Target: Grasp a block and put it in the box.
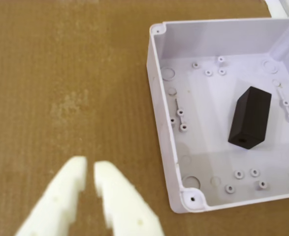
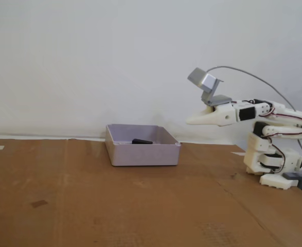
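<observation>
Already, in the wrist view, you see the block (image 1: 250,118) lying inside the box (image 1: 160,98), so the placing looks done; the claw (image 1: 90,169) is narrow, holding nothing, over bare brown worktop (image 1: 60,73). In the fixed view it hangs clear right of the box (image 2: 143,153); nothing obstructs, so only retreat remains.

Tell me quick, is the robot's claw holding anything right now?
White two-finger gripper: nearly closed, empty, hanging over the brown cardboard.
The small matte black rectangular block already lies inside the pale lavender-grey plastic box.
</observation>
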`<state>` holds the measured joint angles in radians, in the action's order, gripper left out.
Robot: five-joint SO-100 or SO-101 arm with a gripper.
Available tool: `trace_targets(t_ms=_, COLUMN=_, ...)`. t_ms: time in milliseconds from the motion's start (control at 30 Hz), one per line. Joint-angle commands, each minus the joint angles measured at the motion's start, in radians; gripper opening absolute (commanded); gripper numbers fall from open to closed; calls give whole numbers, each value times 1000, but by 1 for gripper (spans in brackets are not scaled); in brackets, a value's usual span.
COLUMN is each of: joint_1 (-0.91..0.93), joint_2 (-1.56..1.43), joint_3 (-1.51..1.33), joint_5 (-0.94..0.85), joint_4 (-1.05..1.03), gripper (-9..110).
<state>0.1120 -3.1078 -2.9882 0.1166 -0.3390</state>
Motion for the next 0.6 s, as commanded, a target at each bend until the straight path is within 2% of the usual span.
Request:
trace_targets(t_ms=0, joint_1=-9, joint_2=-84, joint_3=3, joint_5=-3, joint_4=38, gripper=0)
trace_targets(t_ms=300, joint_1=-11, joint_2=-196, joint_3=-80, joint_5=-2, joint_4=38, gripper=0)
trace_targets(t_ms=567, joint_1=-120, joint_2=-244, joint_3=-161, joint_5=5, joint_4=-2, gripper=0)
